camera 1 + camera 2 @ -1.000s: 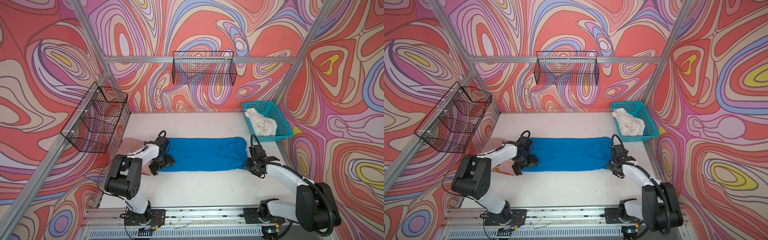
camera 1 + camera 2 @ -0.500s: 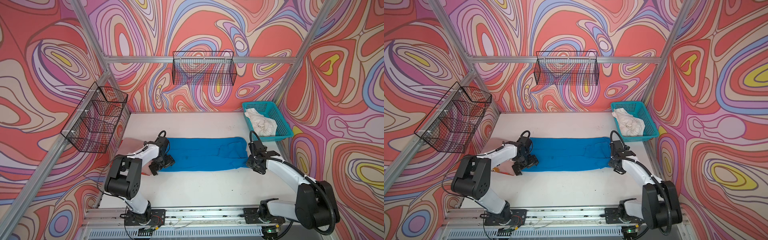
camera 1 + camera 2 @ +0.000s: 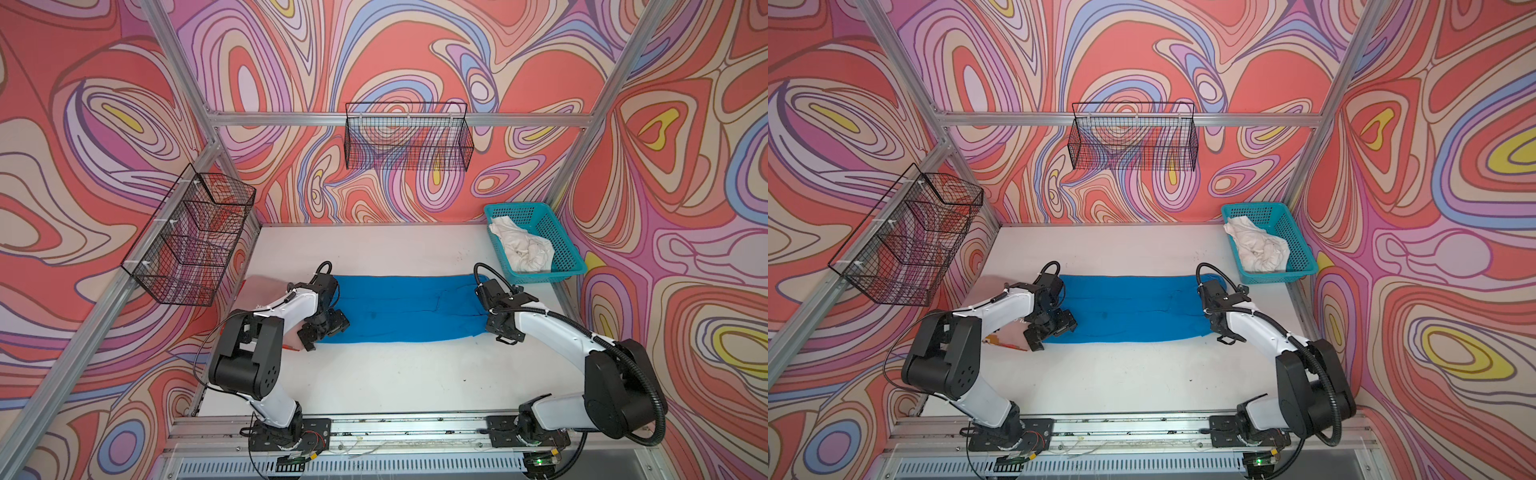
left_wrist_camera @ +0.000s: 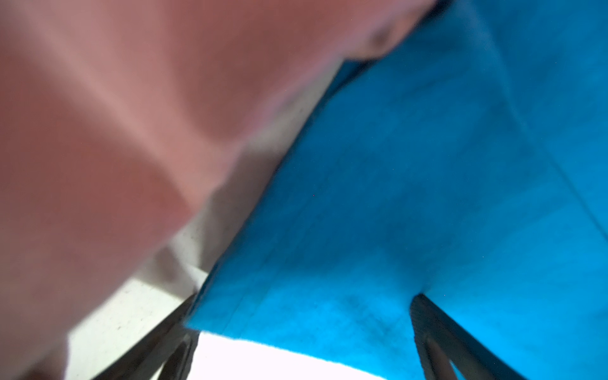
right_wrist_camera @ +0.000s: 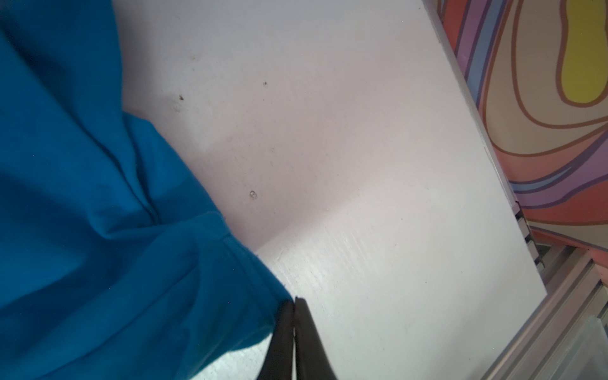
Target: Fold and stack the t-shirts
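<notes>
Blue t-shirt [image 3: 407, 307] corner pinched by low right hand [image 5: 294, 309]; left hand [image 3: 326, 329], angled down, gapes wide.

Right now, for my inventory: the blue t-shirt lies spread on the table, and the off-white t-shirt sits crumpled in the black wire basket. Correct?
No: the off-white t-shirt sits crumpled in the teal mesh basket instead, as both top views show. The blue t-shirt does lie spread on the table.
</notes>
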Controlling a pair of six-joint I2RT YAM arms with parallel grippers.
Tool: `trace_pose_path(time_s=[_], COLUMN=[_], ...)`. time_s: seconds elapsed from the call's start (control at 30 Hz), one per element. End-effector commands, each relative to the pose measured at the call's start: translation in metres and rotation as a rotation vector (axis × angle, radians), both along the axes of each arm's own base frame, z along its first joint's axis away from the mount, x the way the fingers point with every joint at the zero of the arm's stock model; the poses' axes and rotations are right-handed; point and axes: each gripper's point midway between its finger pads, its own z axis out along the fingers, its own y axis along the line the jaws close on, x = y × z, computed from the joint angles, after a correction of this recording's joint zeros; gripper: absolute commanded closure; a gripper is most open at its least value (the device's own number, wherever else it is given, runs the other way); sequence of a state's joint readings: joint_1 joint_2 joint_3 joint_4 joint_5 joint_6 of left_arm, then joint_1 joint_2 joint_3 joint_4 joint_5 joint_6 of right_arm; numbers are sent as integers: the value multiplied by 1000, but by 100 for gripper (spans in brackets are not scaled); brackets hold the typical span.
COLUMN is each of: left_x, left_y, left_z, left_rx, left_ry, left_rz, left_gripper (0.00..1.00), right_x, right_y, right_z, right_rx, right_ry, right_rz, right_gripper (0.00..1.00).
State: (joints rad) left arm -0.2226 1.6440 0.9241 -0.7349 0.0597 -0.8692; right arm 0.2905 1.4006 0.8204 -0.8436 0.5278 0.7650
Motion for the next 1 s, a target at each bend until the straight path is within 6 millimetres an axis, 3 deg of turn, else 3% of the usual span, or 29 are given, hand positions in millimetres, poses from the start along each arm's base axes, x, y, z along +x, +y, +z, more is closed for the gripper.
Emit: trace_pose_path(time_s=[0.0, 0.13, 0.27, 0.37, 0.53, 0.63, 0.73, 0.87, 0.97], left_x=[-17, -18, -19, -19, -19, -18, -17, -17, -17], left_y=[18, 18, 17, 15, 16, 16, 15, 13, 14], left_z=[-16, -16, -18, -18, -16, -15, -15, -16, -17], left_rx=[75, 74, 67, 59, 61, 58, 54, 48, 52], left_ry=[59, 59, 67, 65, 60, 53, 52, 56, 59], left_rz=[32, 31, 32, 34, 33, 35, 34, 34, 33], left_gripper=[0, 0, 0, 0, 0, 0, 0, 0, 0], right_x=[-4, -2, 4, 8, 7, 9, 18, 45, 54], right_y=[-16, -30, -52, -43, -37, -28, -3, 68, 80], right_z=[1, 0, 29, 19, 18, 22, 26, 38, 28], right_rx=[-16, -78, -246, -202, -183, -159, 9, 407, 475], right_ry=[-5, 32, 17, 57, 59, 48, -9, -172, -202], right_rz=[-54, -88, -129, -74, -44, -21, 20, 189, 196], right_gripper=[100, 100, 100, 100, 100, 86, 85, 78, 77])
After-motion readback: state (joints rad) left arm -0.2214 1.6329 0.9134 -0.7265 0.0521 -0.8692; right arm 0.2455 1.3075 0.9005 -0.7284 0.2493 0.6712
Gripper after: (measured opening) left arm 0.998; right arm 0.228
